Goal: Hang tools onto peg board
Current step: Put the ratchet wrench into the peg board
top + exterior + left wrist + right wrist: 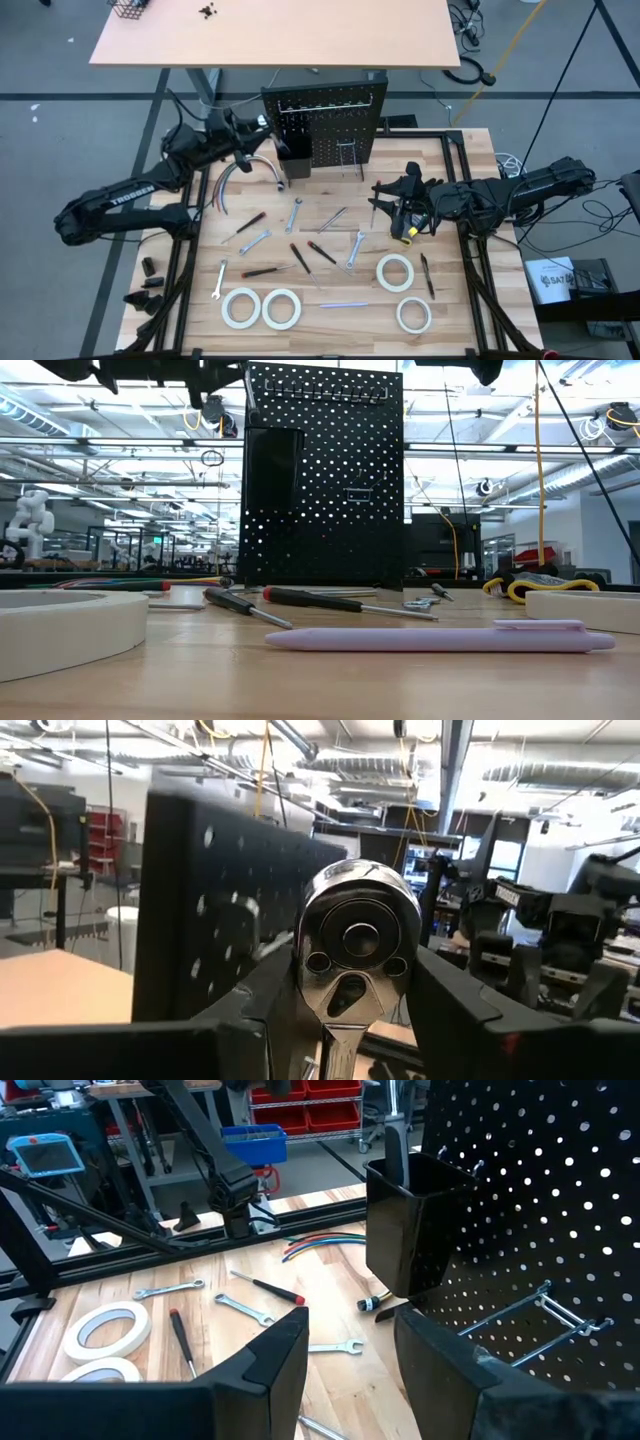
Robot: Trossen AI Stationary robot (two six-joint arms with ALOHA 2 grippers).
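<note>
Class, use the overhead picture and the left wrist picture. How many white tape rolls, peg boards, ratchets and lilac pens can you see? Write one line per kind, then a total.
White tape rolls: 4
Peg board: 1
Ratchet: 1
Lilac pen: 1
Total: 7

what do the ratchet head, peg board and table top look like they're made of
Ratchet: polished metal, likely chromed steel; its round head gives mirror-like reflections. Peg board: looks like thin sheet metal with a matte black coating and evenly punched holes. Table: light wood, probably butcher block; plank seams and grain show.
</note>
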